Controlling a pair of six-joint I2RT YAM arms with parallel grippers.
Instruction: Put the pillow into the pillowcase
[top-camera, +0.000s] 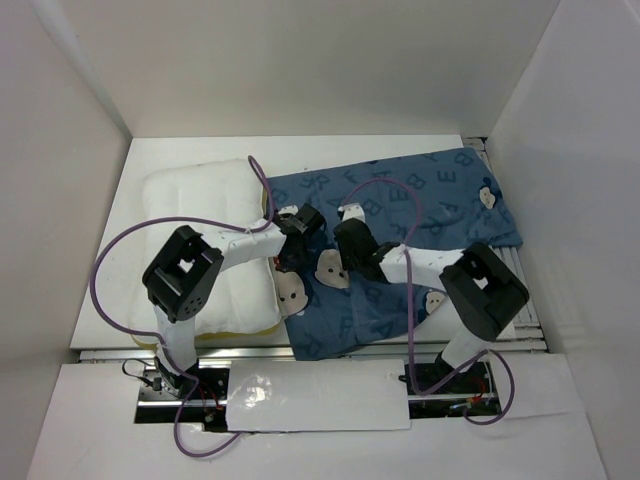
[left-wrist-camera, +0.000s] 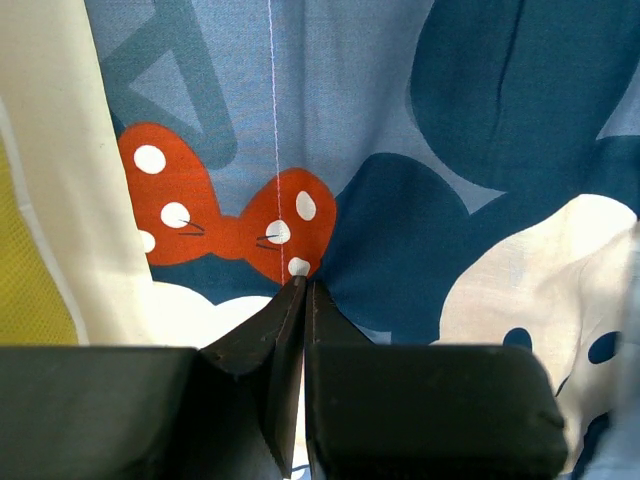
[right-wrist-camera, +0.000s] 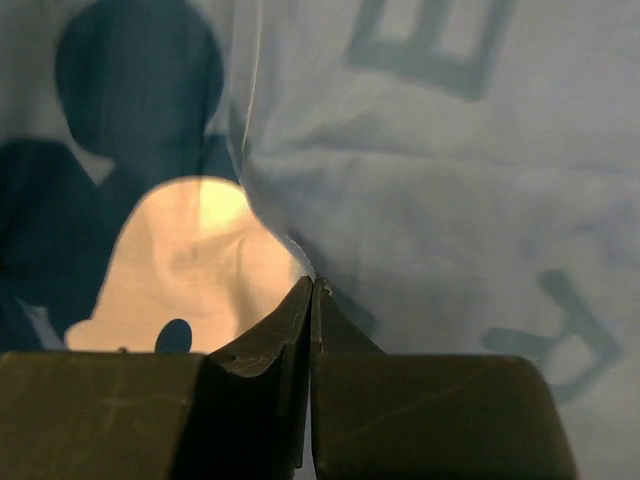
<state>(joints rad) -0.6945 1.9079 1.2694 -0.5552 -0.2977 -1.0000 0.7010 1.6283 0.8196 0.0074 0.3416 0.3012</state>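
Cloth, denim-blue, fills the left wrist view: the pillowcase, a thin woven fabric printed with a red polka-dot bow and a mouse face. My left gripper has its fingers pressed together. Creases run into the tips, so I judge it clamped on a pinch of that fabric. At the left edge sits the pillow, cream with yellow trim, lying against the case. I think the pinch is near the mouth, to lift it.

In the right wrist view, the right gripper is likewise closed, soft folds gathering at its tips beside a pale mouse face.

From above, the pillow lies plump and quilted at the left of the table, outside the case as far as I can see, while the case sprawls limp to its right. Both grippers hold the case near its pillow-side edge, a little apart, presumably to spread the opening.
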